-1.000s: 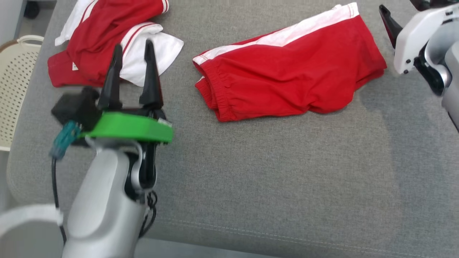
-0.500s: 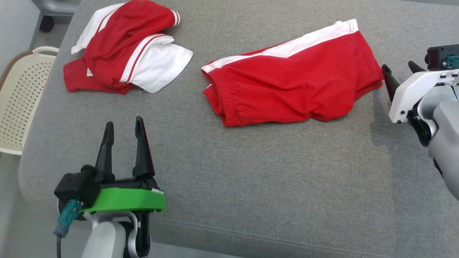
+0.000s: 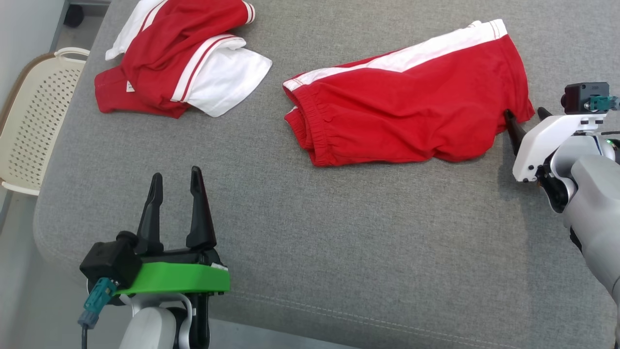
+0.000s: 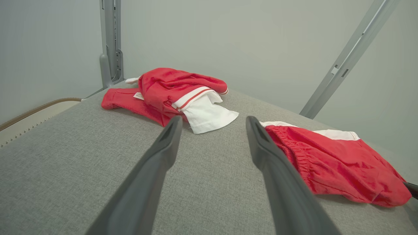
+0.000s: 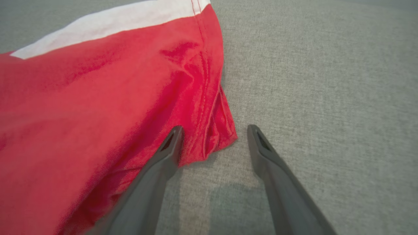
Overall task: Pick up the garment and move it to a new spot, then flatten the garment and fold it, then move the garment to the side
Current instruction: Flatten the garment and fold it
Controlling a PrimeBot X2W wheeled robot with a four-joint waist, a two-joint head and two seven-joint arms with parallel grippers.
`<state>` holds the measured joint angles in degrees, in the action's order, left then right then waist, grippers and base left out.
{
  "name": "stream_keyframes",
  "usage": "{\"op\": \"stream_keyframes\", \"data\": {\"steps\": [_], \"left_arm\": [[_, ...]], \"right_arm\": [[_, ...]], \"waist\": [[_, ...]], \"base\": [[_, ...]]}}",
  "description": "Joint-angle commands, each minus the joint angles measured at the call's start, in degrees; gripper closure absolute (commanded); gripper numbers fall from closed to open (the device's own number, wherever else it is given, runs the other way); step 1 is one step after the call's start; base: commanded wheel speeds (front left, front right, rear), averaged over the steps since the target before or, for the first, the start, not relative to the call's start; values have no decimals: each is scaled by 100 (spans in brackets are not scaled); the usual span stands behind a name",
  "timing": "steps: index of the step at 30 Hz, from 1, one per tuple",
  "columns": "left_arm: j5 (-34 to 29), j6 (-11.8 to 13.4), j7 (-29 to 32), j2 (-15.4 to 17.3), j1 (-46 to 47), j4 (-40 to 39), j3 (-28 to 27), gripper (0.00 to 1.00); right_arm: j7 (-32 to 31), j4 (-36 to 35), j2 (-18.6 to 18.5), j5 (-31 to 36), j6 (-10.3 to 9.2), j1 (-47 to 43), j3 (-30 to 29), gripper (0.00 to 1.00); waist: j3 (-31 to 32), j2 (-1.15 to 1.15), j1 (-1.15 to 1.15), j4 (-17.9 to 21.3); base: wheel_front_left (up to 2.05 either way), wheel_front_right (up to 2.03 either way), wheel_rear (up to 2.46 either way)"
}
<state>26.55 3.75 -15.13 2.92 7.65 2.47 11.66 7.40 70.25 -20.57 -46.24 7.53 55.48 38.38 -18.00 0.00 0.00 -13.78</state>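
Red shorts [image 3: 411, 111] with a white side stripe lie flat-ish and creased on the grey padded surface [image 3: 339, 242], waistband to the left. My right gripper [image 3: 524, 112] is open at their right hem. In the right wrist view, the shorts' lower hem corner [image 5: 218, 130] lies between the fingers of the right gripper [image 5: 214, 128], low over the fabric. My left gripper [image 3: 176, 174] stands open near the front left edge with nothing in it. The left wrist view shows the left gripper [image 4: 212, 119] pointing between the shorts [image 4: 326, 160] and a second pile.
A crumpled red and white garment pile [image 3: 179, 58] lies at the back left [image 4: 176, 91]. A cream perforated basket [image 3: 29, 126] stands beside the surface's left edge. Grey frame posts [image 4: 111, 42] rise behind.
The head camera has shifted. My left gripper drew back from beside the pile to the front edge. My right gripper came in to the shorts' right hem corner.
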Motion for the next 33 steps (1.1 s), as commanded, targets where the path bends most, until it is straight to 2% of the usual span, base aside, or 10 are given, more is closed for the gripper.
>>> {"op": "stream_keyframes", "data": {"steps": [1,2,3,4,6,11,17,33], "left_arm": [[2,18,-1,2,43,-14,22,0],[2,14,-1,1,48,-12,39,0],[-3,15,-1,1,51,-13,53,0],[-12,14,-1,1,49,-3,72,0],[-9,25,-1,1,40,7,98,0],[2,43,-1,1,24,42,154,0],[-16,67,-2,1,-51,138,190,0],[48,86,-1,3,-298,365,162,0]], "right_arm": [[-41,67,-10,-71,-8,-78,-36,0],[-69,87,-6,-115,-8,-86,-68,0],[-92,105,-4,-131,-8,-87,-92,10],[-116,129,-11,-146,-8,-79,-111,54],[-167,158,-3,-146,-8,-77,-101,100],[-209,148,13,-173,-9,-128,-85,100],[27,144,-70,-191,-10,-253,-120,100],[194,-304,-40,-513,-9,-1226,-350,100]], "waist": [[-12,0,0,-25],[-14,0,0,-39],[-16,0,0,-49],[-18,0,0,-58],[-14,0,0,-67],[21,0,0,-50],[266,0,0,27],[880,0,0,446]], "base": [[0,0,0],[0,0,0],[0,0,0],[0,0,0],[0,0,0],[0,0,0],[0,0,0],[0,0,0]]}}
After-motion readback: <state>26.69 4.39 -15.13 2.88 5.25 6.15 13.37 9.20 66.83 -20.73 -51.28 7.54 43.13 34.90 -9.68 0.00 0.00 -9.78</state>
